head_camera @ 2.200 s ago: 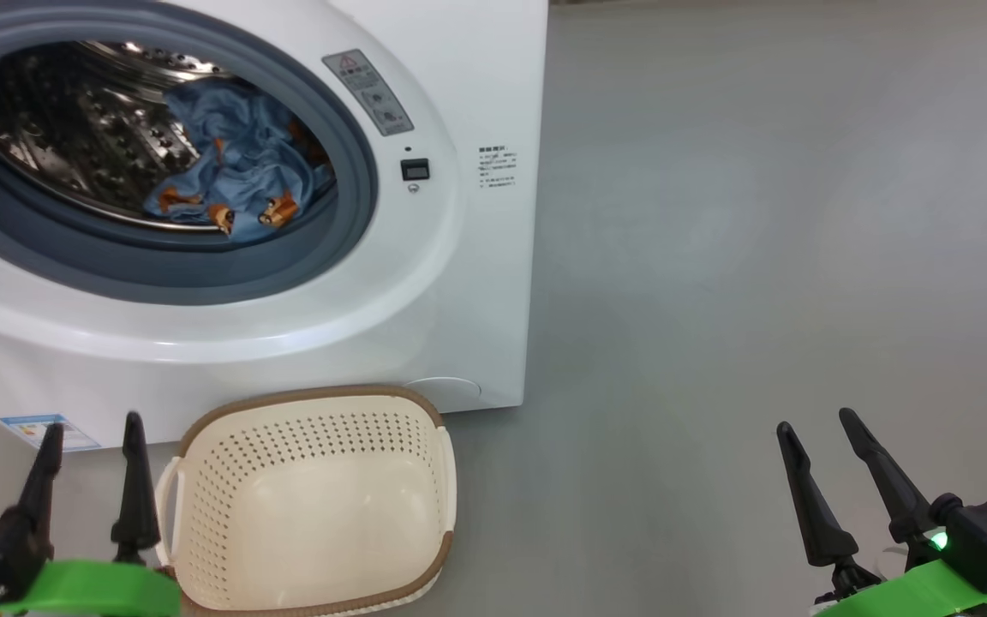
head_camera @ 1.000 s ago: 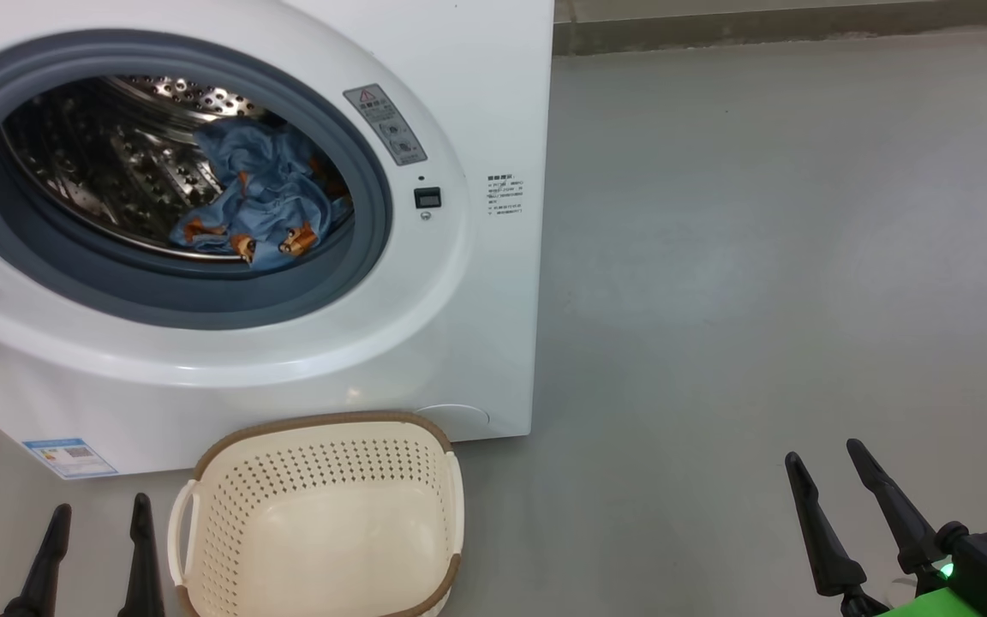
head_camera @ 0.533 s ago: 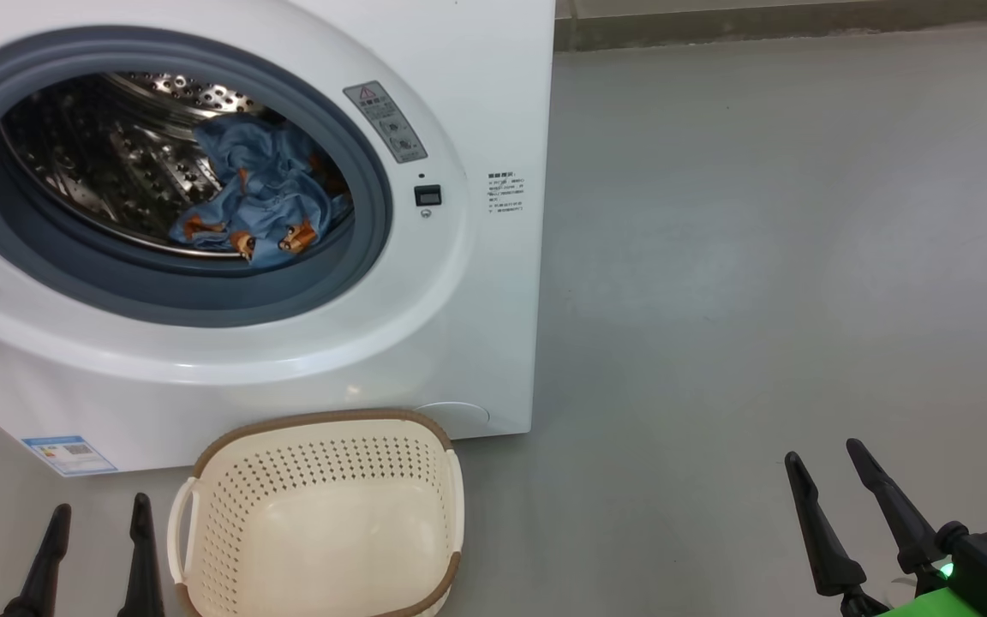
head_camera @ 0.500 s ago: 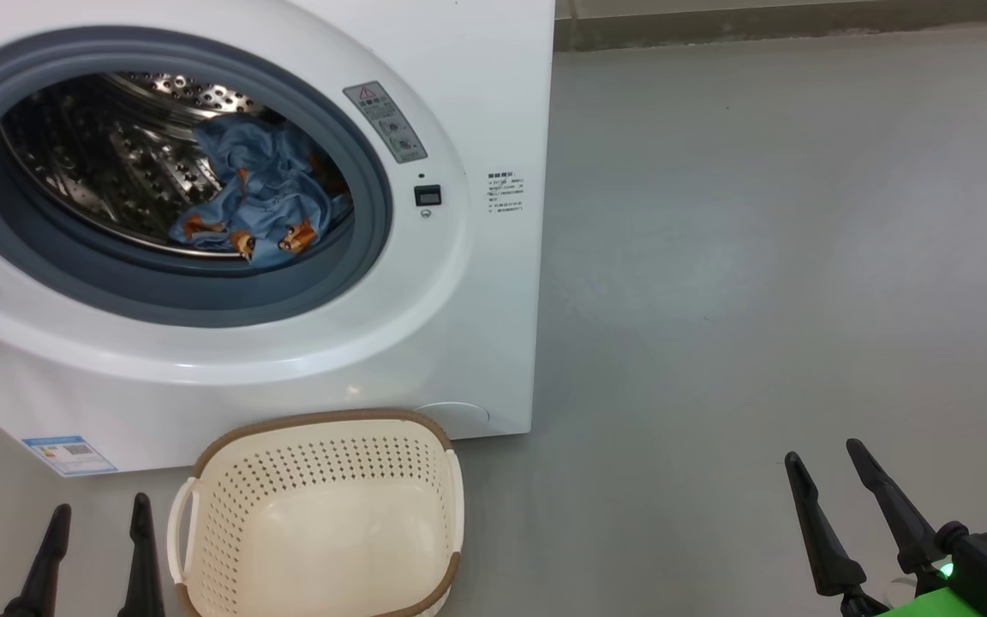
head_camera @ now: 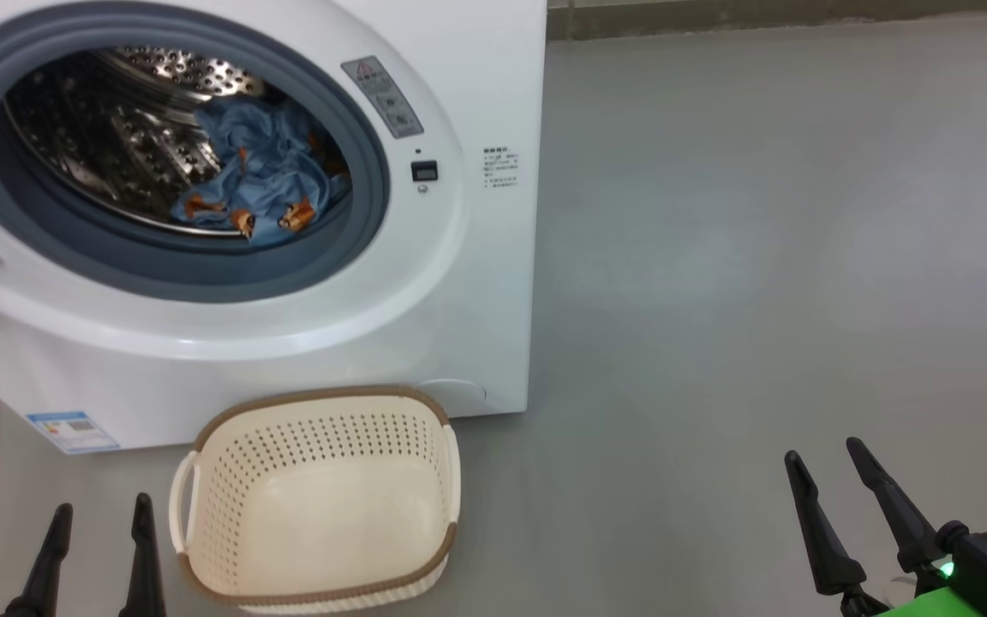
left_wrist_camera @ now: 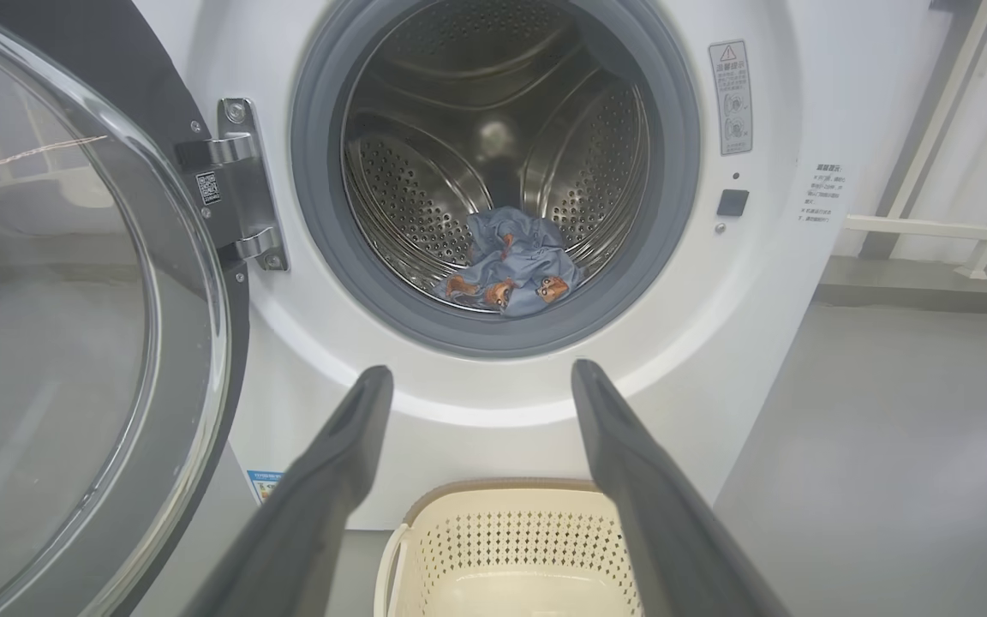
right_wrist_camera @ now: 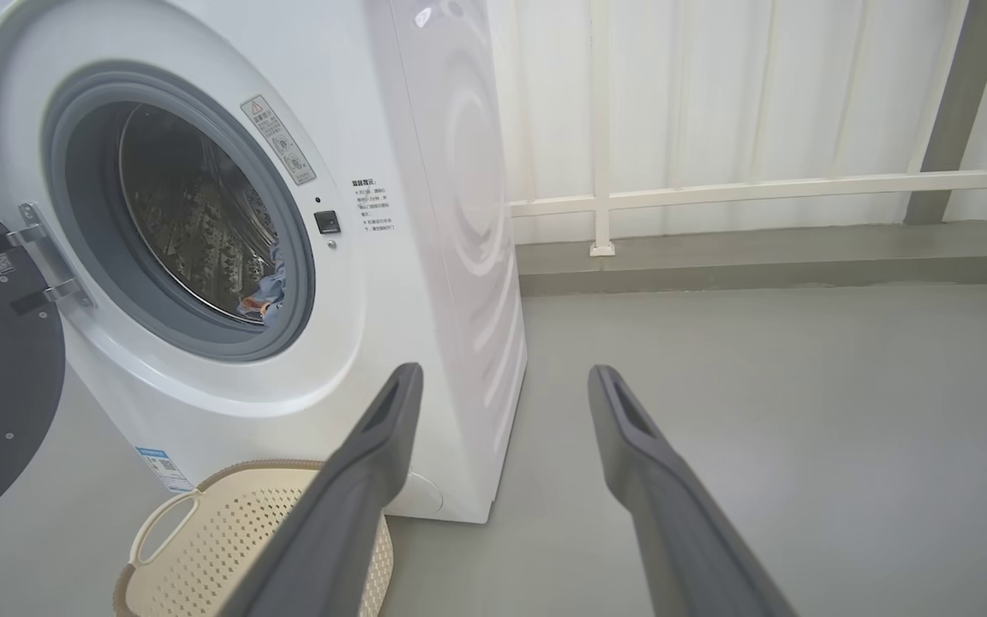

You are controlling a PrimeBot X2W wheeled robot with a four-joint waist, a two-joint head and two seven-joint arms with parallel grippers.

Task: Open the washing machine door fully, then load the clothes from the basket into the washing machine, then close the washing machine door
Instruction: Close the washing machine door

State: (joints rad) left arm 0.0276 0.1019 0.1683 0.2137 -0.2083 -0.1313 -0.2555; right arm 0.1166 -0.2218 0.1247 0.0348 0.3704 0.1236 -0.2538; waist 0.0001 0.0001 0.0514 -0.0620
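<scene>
so the washing machine (head_camera: 485,283) has its door (left_wrist_camera: 74,360) swung wide open, hanging off the metal hinge (left_wrist_camera: 241,184) on the left of the machine's front, with the clear glass bowl bulging out of the black rim. the clothes (head_camera: 262,184) are inside the machine, a crumpled light blue heap with orange-brown prints lying low in the steel drum (left_wrist_camera: 425,197), toward the right of the round opening and just behind the grey gasket (head_camera: 356,231). the basket (head_camera: 322,403) sits on the floor (head_camera: 759,257) right in front of the machine, below the opening and close to its front right corner, bare cream bottom showing. there's a blue-white label sticker (head_camera: 74,431) low on the machine's front, off to the left of the basket. the left gripper (head_camera: 103,506) hangs in front of the machine, just beside the basket's left handle, fingers spread apart with nothing between them, pointing at the machine's opening. the right gripper (head_camera: 822,451) is well off to the right of the machine, over the floor, fingers likewise spread wide and holding nothing, touching neither machine nor basket
</scene>
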